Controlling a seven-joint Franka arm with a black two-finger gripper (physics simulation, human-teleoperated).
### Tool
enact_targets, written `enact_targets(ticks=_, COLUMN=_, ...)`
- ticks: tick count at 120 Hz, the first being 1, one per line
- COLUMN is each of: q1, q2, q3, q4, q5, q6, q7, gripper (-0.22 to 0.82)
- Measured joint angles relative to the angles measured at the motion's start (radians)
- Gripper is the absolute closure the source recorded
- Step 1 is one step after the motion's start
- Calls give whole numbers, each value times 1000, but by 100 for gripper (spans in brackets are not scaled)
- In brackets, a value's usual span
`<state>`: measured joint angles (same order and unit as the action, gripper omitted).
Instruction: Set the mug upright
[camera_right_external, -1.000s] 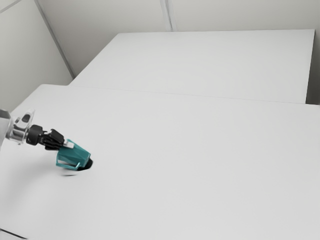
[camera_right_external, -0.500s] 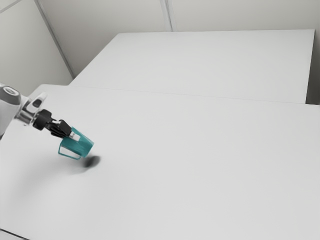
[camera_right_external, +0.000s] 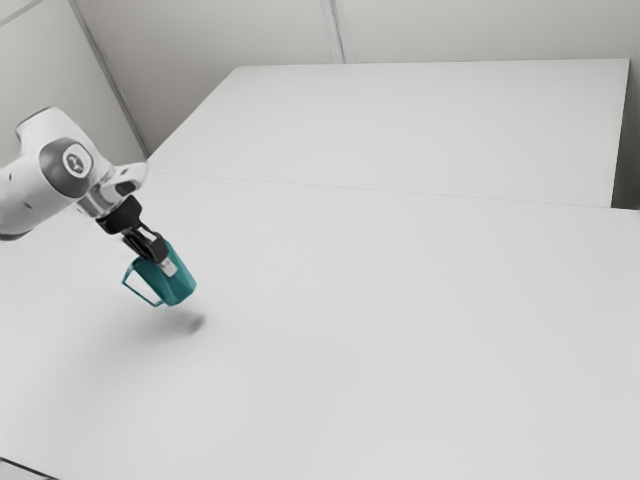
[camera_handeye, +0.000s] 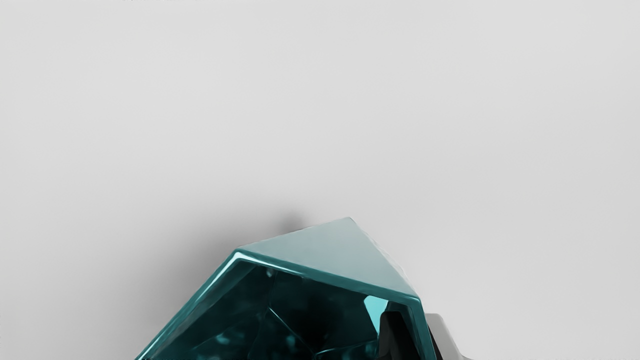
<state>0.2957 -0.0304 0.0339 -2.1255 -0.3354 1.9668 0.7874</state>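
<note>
One teal mug (camera_right_external: 180, 286) hangs in the air in the left part of the exterior view, a little below the middle height, and it is not standing on the white table (camera_right_external: 400, 330). It is tilted: the open mouth looks up and toward the upper left, to the side of the robot arm (camera_right_external: 35, 190), and the base points down to the lower right. The handle (camera_right_external: 141, 288) sticks out at the mug's lower left side. The black gripper (camera_right_external: 167, 266) is closed on the mug's wall near the rim and pinches it from two sides. In the wrist view I can see how this is done: one finger (camera_handeye: 395, 340) is inside the mug, and the other finger (camera_handeye: 444, 337) is outside, against the same wall. Under the mug lies a soft grey shadow (camera_right_external: 190, 323) on the table, apart from the base. The arm comes in from the left edge and bends down toward the mug. Behind, in the upper part of the exterior view, there is another pale flat surface (camera_right_external: 430, 125), before a grey wall (camera_right_external: 200, 45).
</note>
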Motion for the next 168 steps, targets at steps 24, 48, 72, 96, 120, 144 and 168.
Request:
enact_targets(ticks=24, q1=-54, q2=-16, q3=-64, q4=0, q5=147, q6=33, q7=-107, gripper=79)
enact_targets(ticks=48, q1=-88, q2=-24, q3=-112, q4=-3, q5=266, q6=58, q7=-224, gripper=79)
enact_targets(ticks=72, q1=-101, q2=-25, q3=-137, q4=-10, q5=345, q6=83, q7=-339, gripper=79)
enact_targets(ticks=96, q1=-144, q2=-54, q3=-139, q4=-67, q5=391, q6=122, q7=-443, gripper=79)
enact_targets(ticks=120, q1=-136, q2=-90, q3=-174, q4=-120, q5=428, q6=161, q7=-534, gripper=79)
enact_targets(ticks=144, q1=-136, q2=-105, q3=-199, q4=-172, q5=449, q6=203, q7=-616, gripper=79)
enact_targets(ticks=168, q1=-135, q2=-105, q3=-216, q4=-207, q5=465, q6=242, q7=-685, gripper=79)
